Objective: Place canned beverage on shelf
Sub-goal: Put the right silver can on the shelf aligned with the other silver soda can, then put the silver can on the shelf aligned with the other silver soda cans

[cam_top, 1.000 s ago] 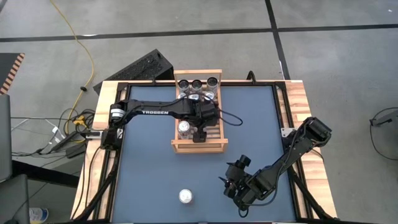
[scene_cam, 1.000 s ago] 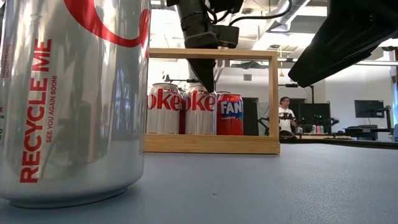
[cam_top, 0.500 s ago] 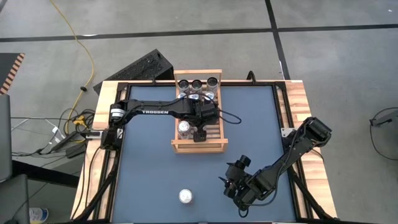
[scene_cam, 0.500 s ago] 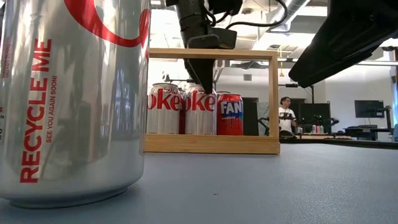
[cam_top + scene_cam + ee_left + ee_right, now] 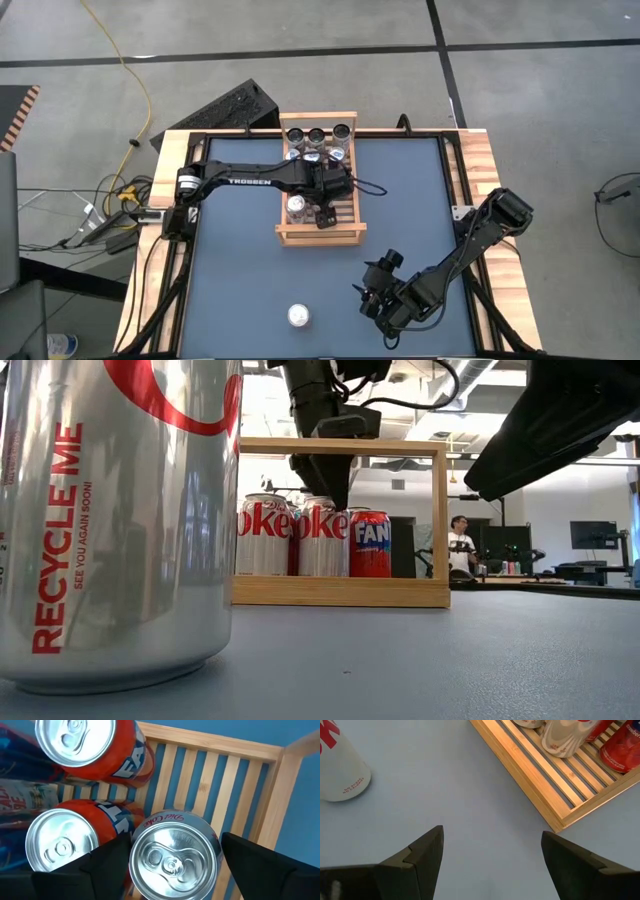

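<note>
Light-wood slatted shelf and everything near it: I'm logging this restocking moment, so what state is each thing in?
Light-wood slatted shelf: flat on the table, partly filled.
Silver Diet Coke can: upright on the slats, between the left tool's fingers.
Orange Fanta cans: upright, unopened.
Lone silver can: upright on the blue table, off the shelf.
Left tool: over the shelf, straddling the Diet Coke can.
Right tool: open, empty.
</note>
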You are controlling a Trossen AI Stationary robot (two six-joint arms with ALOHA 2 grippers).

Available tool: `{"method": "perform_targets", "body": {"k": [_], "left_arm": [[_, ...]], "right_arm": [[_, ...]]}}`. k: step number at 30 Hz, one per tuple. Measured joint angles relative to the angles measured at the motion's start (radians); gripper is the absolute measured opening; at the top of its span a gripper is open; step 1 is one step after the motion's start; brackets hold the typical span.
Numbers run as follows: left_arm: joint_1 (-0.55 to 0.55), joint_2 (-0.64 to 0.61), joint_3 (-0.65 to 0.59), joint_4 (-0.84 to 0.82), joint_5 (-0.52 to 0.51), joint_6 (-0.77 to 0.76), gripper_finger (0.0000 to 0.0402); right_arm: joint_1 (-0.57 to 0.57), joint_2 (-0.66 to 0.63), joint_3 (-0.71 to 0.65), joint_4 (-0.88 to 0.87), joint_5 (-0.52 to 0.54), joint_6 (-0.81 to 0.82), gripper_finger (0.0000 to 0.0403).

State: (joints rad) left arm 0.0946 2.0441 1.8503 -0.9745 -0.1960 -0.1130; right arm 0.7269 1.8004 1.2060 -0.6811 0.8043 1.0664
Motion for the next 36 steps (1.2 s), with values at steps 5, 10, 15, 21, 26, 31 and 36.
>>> {"method": "perform_targets", "body": {"k": [5,10,15,21,26,31,36], "left_arm": [[-0.003,0.001,0.0,-0.001,-0.009,-0.084,0.0295],[-0.01,0.001,0.0,-0.003,0.0,-0.066,0.0295],[-0.036,0.001,0.0,-0.032,-0.007,-0.03,0.0295],[-0.047,-0.001,0.0,-0.039,-0.057,-0.073,0.0295],[-0.048,-0.002,0.001,-0.021,-0.095,-0.118,0.0295],[-0.046,-0.001,0.0,-0.003,-0.093,-0.21,0.0295],[-0.049,-0.001,0.0,0.006,-0.113,-0.239,0.0295]], "right_arm": [[0.0,0.0,0.0,0.0,0.0,0.0,0.0306],[0.0,0.0,0.0,0.001,0.0,0.0,0.0306],[0.0,0.0,0.0,0.001,-0.009,0.0,0.0306],[0.0,0.0,0.0,0.0,-0.014,0.001,0.0306],[0.0,0.0,0.0,0.001,-0.014,0.001,0.0306],[0.0,0.0,0.0,0.004,-0.014,0.001,0.0306],[-0.001,0.0,0.0,0.004,-0.014,0.0,0.0306]]}}
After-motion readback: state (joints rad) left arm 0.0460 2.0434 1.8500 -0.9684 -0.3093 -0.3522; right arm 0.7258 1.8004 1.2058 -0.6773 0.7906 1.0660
